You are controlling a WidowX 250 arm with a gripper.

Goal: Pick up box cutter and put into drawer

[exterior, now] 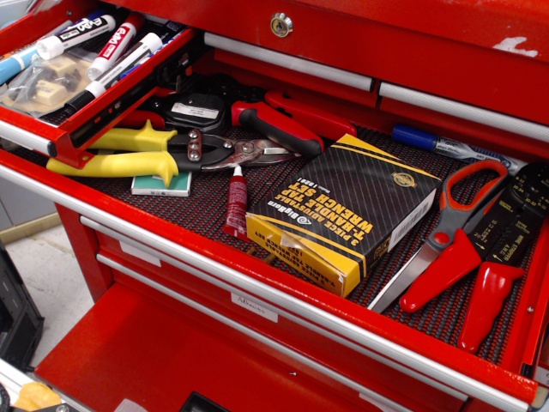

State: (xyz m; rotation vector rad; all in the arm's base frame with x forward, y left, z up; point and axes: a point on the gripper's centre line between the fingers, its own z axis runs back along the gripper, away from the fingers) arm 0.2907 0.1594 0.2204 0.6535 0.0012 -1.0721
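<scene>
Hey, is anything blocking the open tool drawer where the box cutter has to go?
Nothing covers the open drawer from above. Its mat is crowded, though: yellow snips, a wrench-set box and red scissors lie on it. Neither the box cutter nor the gripper is in view.

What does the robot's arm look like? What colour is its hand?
You can't see the arm or its hand in this picture, so its colour and shape can't be told. The view shows only an open red drawer holding tools: yellow-handled snips, red-handled scissors and a black and yellow box. Above it is a small tray of markers.
</scene>
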